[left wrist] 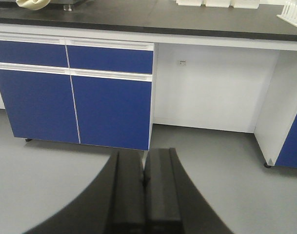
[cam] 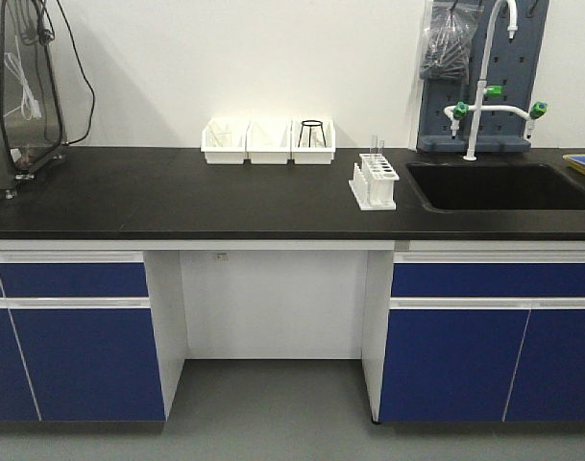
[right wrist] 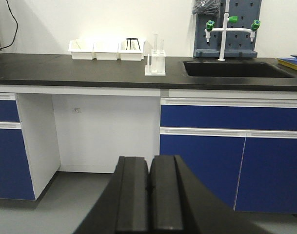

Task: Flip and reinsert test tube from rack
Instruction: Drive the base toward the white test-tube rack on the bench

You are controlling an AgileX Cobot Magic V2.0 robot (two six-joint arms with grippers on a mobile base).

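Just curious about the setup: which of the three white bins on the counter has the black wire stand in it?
The right-hand bin, the one nearest the rack; the black stand sits only there.

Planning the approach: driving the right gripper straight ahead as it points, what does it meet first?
The right gripper probably meets the white recess wall beside the blue cabinet, below the rack; depth unclear.

I see the matte black, flat-fingered left tool (left wrist: 144, 165) low at the near edge of its wrist view. Its two fingers are pressed flush together with nothing between them, and the wrist is tipped slightly downward. The matching black right tool (right wrist: 149, 173) reads the same: fingers closed tight and empty, wrist held level, facing straight ahead.
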